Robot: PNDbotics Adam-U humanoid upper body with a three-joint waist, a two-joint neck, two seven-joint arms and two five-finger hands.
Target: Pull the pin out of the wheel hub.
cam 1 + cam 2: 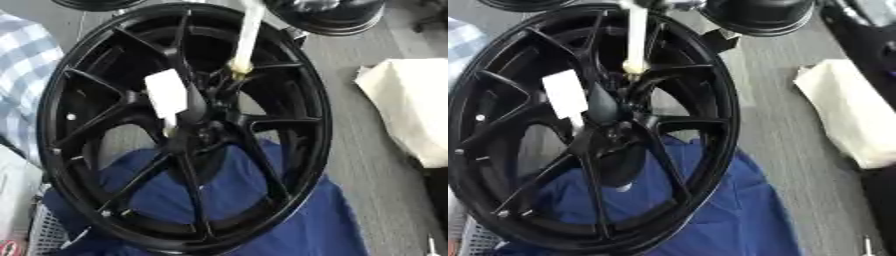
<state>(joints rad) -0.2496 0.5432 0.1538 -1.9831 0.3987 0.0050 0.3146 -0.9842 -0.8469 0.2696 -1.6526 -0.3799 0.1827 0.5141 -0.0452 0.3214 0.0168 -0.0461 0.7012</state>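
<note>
A checked cloth (pixel 17 75) lies at the far left, partly behind the rim. The black wheel hub (pixel 289 165) fills most of the view, tilted so its face looks up toward the camera, resting on a blue cloth (pixel 306 225). At its middle two pale pieces show. The left pin (pixel 166 95) is a short white block, long axis running up and down and leaning slightly left at the top, with what may be a brass tip at its lower end by the centre. The longer piece reaches down from a robot hand at the top edge to its brass-coloured tip just right of centre, its long axis pointing up and a little right, past the rim's top edge. Further right, a cream cloth (pixel 411 105) lies on the grey floor. Only part of one robot hand shows, so I cannot tell how the fingers stand
</note>
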